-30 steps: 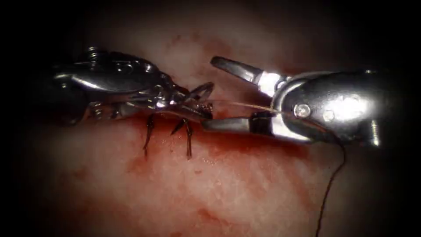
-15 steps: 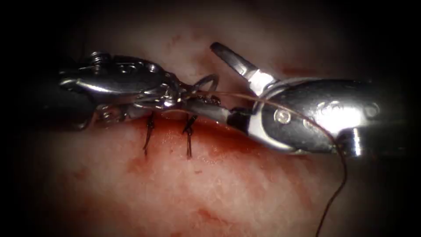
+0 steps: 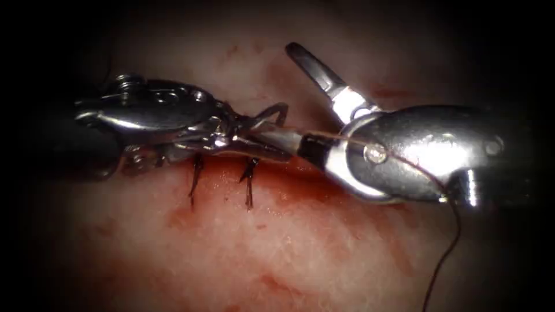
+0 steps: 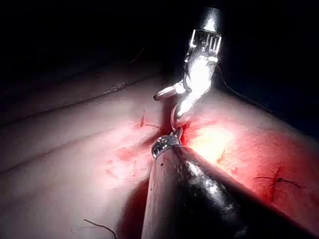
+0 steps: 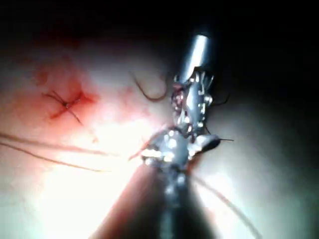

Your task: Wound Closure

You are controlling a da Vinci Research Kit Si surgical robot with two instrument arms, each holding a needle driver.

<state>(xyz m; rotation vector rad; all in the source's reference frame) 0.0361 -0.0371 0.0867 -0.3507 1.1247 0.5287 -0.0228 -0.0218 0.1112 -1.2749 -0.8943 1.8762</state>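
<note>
My left tool (image 3: pixel 260 141) comes in from the left and lies low over the tissue (image 3: pixel 300 242), its jaws shut on a dark curved needle (image 3: pixel 274 110) that arcs up just above them, out of the tissue. From the needle, thread (image 3: pixel 451 231) runs right across my right tool's body and drops toward the bottom edge. My right tool (image 3: pixel 283 95) is open: one jaw points up and left, the other lies beside the left tool's jaws, with nothing seen between them. The left wrist view has the right tool (image 4: pixel 199 74) beyond the left shaft (image 4: pixel 189 199).
Two tied stitches (image 3: pixel 196 179) (image 3: pixel 248 182) with short cut ends stand just below the left tool, in red fluid (image 3: pixel 300 185) along the cut. Another stitch (image 5: pixel 65 104) and loose thread strands (image 5: pixel 50 149) lie on the tissue in the right wrist view.
My right tool has moved left until its lower jaw lies against the left tool's jaws, its upper jaw swinging higher. The left tool has stayed roughly in place with the needle.
</note>
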